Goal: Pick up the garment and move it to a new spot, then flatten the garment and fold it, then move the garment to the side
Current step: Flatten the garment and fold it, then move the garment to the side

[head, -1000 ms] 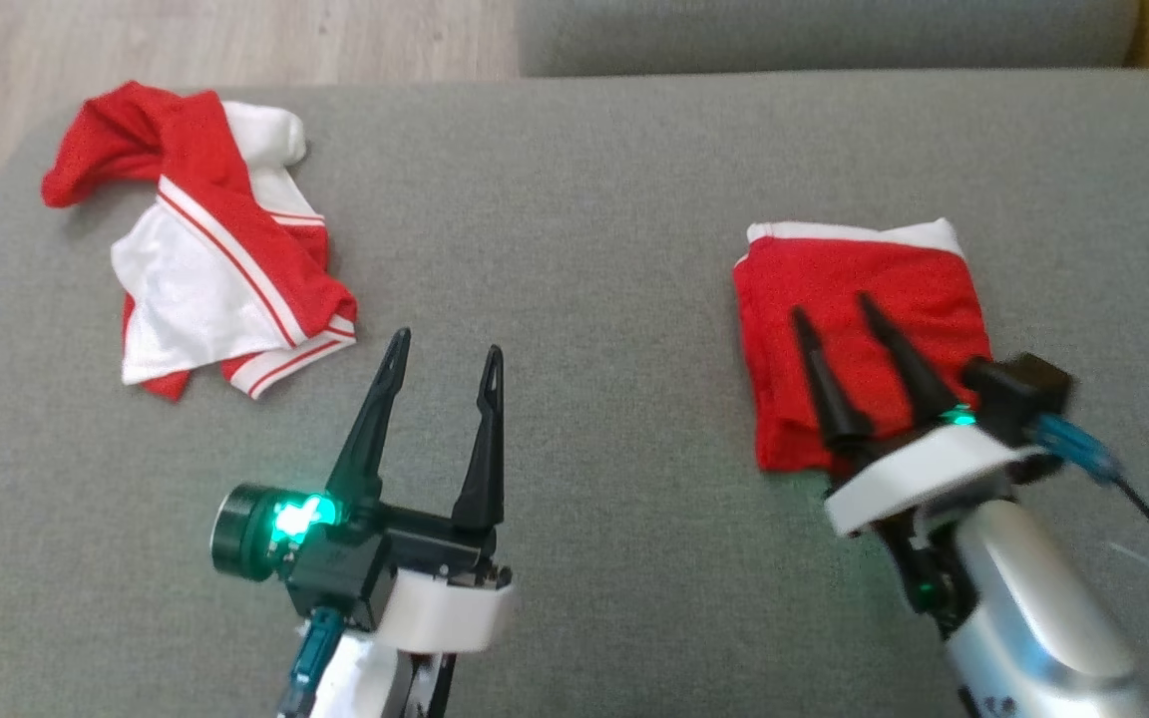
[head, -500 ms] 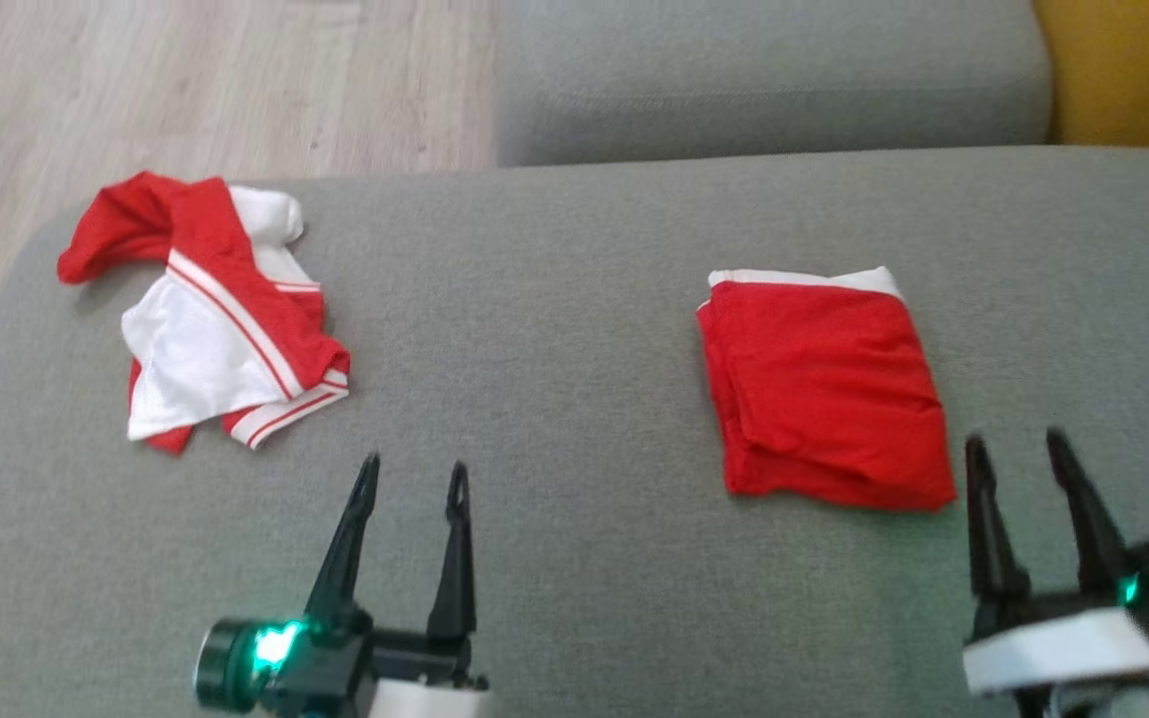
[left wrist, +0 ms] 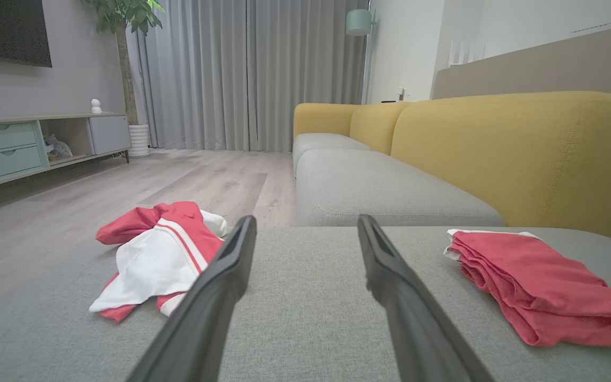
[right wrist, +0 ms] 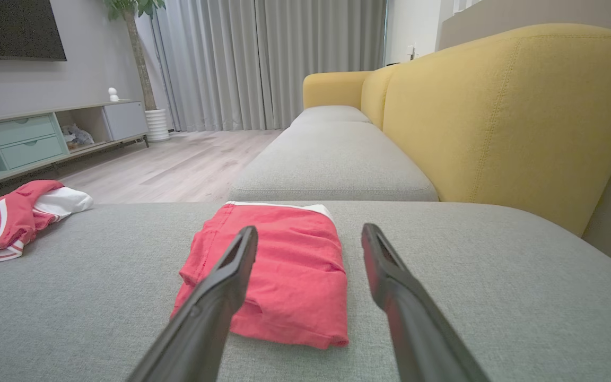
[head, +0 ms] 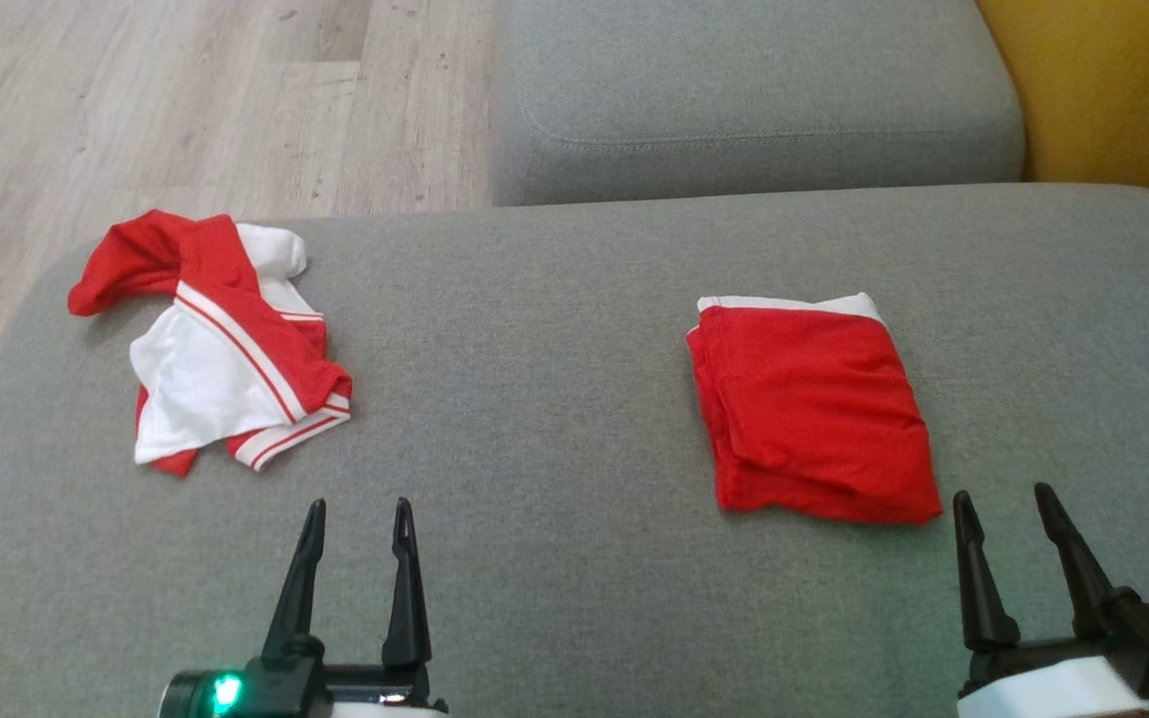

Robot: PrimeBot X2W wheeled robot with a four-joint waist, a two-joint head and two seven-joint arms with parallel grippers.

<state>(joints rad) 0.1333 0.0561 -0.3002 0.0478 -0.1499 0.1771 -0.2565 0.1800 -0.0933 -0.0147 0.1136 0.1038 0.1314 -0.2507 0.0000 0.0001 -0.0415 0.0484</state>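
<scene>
Grey sofa seat point(head: 574, 558) carries everything. Yellow backrest point(head: 1113, 90) sits at the far right, wood floor point(head: 186, 100) beyond the far-left edge.

Folded red garment point(head: 809, 414) lies flat on the seat's right half as a neat rectangle, white hem strip at its far edge. It is well apart from the other piece. Reads as folded and parked aside, so that cycle looks finished.

Crumpled red-and-white garment point(head: 225, 339) is heaped near the seat's far-left corner, layers bunched, not flattened. Probably the next one to pick up.

Left pincer point(head: 359, 505) is low at the near edge, fingers spread wide with nothing between them, near the heap but not touching.

Right pincer point(head: 1001, 492) is also wide apart and empty. Its tips are just beside the folded piece's near-right corner and appear clear of the cloth. Judged a rest pose that leaves the fold undisturbed.
</scene>
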